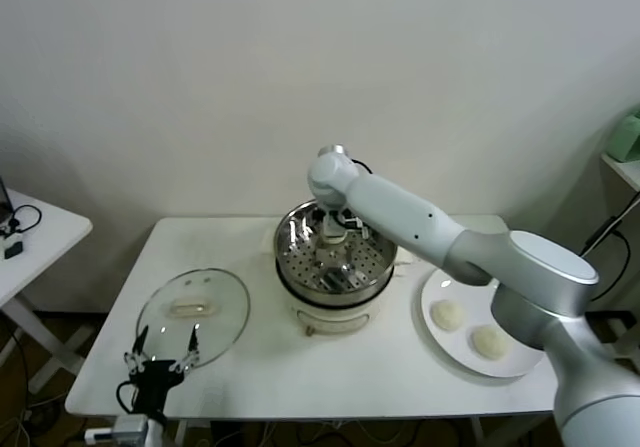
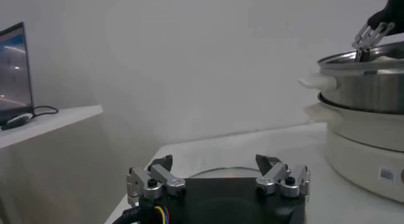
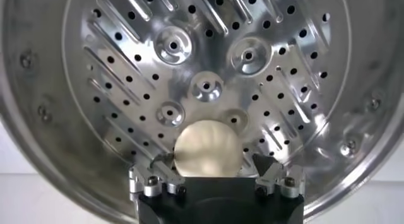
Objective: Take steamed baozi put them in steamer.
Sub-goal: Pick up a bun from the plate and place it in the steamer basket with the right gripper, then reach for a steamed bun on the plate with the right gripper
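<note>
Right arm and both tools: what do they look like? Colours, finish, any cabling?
The right arm has smooth light-grey rounded link shells with a ball-shaped white wrist joint. Its tool, the right gripper, has a black body with silver metal finger mounts fixed by screws. The left gripper is built the same: black body, silver mounts, dark angled fingertips, plus a bundle of coloured wires at its base.

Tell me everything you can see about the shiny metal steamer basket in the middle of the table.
The round stainless-steel steamer basket sits upright on a white electric pot base, mid-table between a glass lid and a white plate. Its floor is perforated, with ribbed slots and raised dimples. It is uncovered. The right gripper hangs over it, with a cream-white bun between the fingers, just above or on the floor.
</note>
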`<action>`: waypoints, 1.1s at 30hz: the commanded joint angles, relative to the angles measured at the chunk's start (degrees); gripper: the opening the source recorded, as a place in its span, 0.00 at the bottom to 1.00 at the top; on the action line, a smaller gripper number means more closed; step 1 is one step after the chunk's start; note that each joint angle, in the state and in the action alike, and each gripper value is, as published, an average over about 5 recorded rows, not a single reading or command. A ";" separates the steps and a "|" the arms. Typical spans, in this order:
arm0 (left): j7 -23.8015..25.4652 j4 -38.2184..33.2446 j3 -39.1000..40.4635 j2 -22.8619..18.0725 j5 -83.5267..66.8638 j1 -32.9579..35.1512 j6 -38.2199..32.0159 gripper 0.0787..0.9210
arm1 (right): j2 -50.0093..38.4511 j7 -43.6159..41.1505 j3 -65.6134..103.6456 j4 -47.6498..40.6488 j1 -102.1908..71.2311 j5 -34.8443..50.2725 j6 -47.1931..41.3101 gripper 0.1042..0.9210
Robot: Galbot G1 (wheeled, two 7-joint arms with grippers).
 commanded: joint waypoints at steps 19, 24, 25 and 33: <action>0.86 -1.85 0.95 1.64 -6.46 -0.24 -0.73 0.88 | -40.45 -5.14 -21.07 17.48 19.24 75.14 -38.56 0.88; 0.95 -1.95 1.11 2.04 -7.45 -0.89 -1.09 0.88 | -45.87 -4.25 -16.24 16.00 11.77 73.90 -41.07 0.88; 0.94 -2.03 1.14 2.07 -7.49 -0.94 -1.08 0.88 | -46.65 -4.30 -15.25 15.48 10.19 72.73 -41.02 0.88; 0.83 -1.95 1.08 2.06 -7.01 -0.95 -0.90 0.88 | -48.74 -3.78 -7.42 14.17 -4.44 65.42 -41.23 0.88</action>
